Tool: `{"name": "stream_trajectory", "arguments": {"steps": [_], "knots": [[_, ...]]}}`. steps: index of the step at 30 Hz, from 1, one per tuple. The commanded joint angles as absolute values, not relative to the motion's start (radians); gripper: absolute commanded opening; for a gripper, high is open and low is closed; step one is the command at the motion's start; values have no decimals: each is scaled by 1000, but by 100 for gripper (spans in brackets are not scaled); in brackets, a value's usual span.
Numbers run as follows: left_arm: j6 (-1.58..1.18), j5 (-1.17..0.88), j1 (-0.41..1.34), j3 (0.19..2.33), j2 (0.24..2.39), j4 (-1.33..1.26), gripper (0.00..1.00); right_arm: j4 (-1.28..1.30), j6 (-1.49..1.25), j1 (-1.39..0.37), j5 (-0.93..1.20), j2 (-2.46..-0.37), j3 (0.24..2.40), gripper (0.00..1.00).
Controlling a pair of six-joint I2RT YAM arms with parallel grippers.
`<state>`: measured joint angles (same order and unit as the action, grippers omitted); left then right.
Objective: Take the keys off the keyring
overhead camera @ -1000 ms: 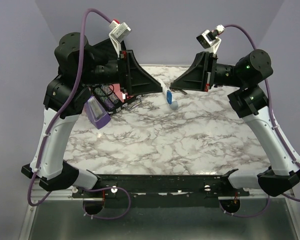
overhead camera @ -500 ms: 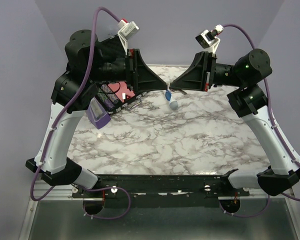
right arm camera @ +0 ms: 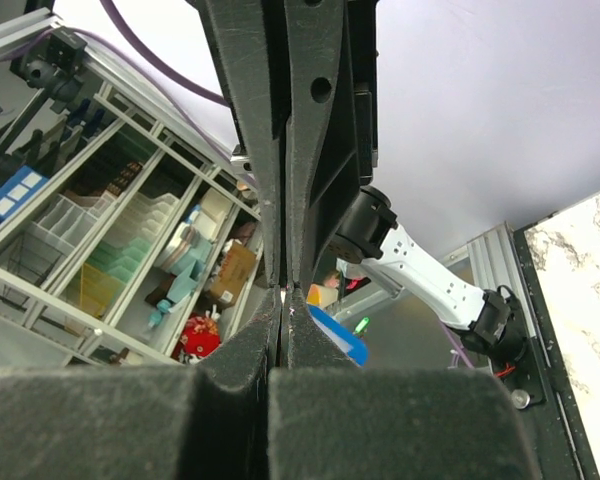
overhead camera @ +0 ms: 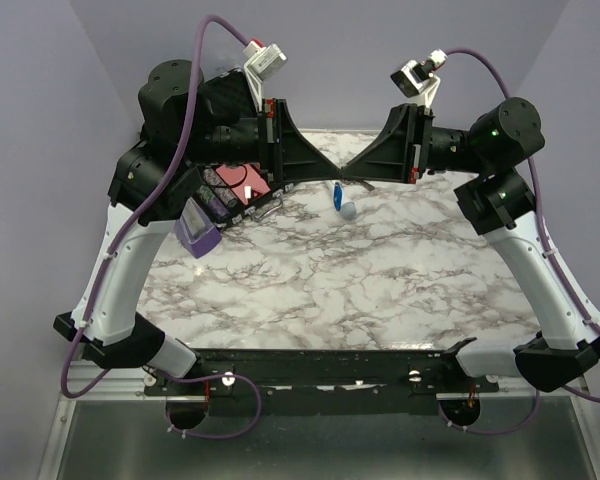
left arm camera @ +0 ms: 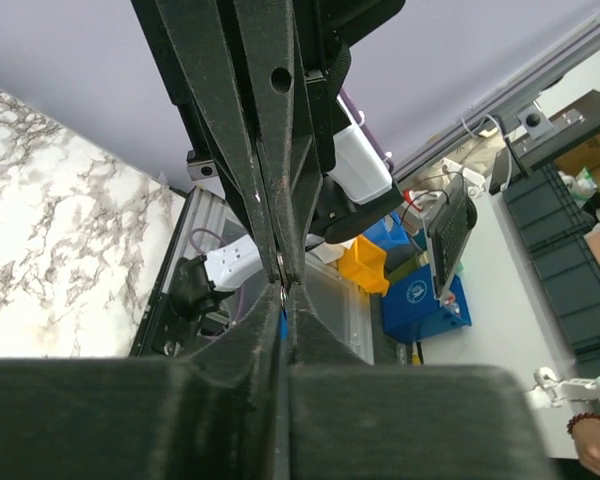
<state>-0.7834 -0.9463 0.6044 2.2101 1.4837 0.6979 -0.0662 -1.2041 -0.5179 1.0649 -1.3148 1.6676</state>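
Left arm has swung in over the marble table (overhead camera: 380,290), and the left gripper (overhead camera: 330,172) now meets the right gripper (overhead camera: 348,174) tip to tip, both pinched to slits; what they nip, I can't tell. White-and-blue wand (overhead camera: 338,193) sits just beneath. Any keys would be light, stiff, slick: pinch a flat head, steady the ring.

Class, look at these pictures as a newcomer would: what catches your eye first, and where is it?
The black left gripper and right gripper come almost tip to tip above the far middle of the marble table. Just in front of them lies a white-and-blue wand. A purple metronome sits at the left.
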Motion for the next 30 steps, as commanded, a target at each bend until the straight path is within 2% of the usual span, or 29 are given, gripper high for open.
{"name": "stream_trajectory", "arguments": {"steps": [1, 11, 23, 30], "knots": [[-779, -913, 620, 2233, 1488, 703, 0, -87, -1209, -523, 1089, -1318, 1695, 1], [-784, -724, 638, 2226, 1439, 723, 0, -95, -1201, -525, 1025, -1305, 1683, 1], [-902, -416, 716, 2051, 1344, 588, 0, -170, -1242, -525, 875, -1287, 1611, 1], [-966, -233, 798, 2022, 1336, 525, 0, -347, -1359, -525, 785, -1266, 1502, 1]]}}
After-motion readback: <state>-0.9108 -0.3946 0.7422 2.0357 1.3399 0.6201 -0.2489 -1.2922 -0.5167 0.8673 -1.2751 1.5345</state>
